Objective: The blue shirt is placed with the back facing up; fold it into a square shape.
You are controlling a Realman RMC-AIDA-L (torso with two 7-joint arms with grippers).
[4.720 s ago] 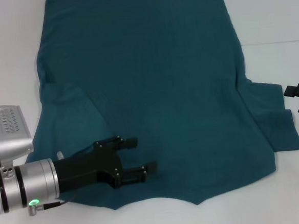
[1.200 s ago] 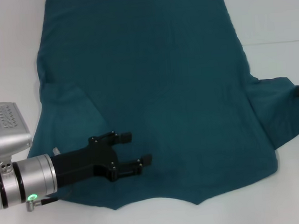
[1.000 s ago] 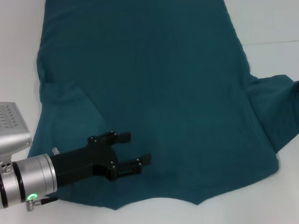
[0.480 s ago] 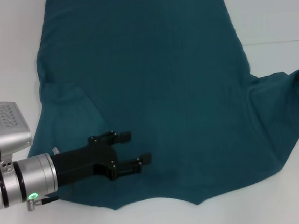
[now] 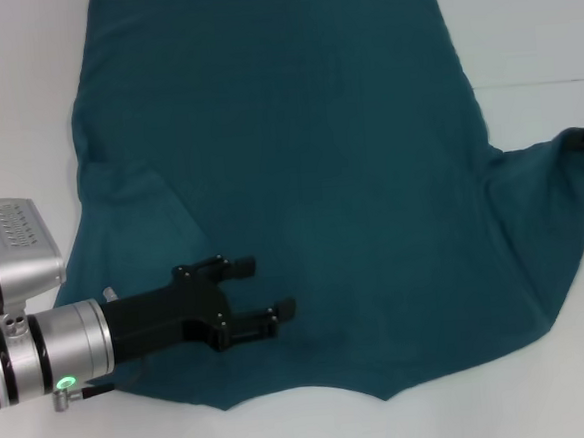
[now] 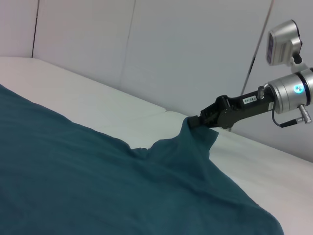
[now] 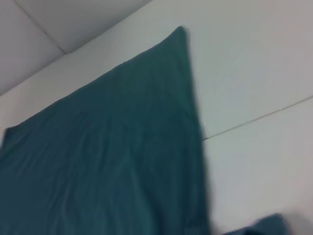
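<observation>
On the white table the blue shirt lies spread flat, plain side up, left sleeve already folded in; right gripper pinches its right sleeve and lifts it, while left gripper hovers spread, holding nothing, over the shirt's near left part.

blue shirt: soft matt teal cloth, plain, lightly creased
table: smooth matt white, beneath the shirt
left gripper: matt black plastic fingers above the shirt
left arm: brushed silver metal, faint sheen
right gripper: matt black, at the shirt's sleeve
</observation>
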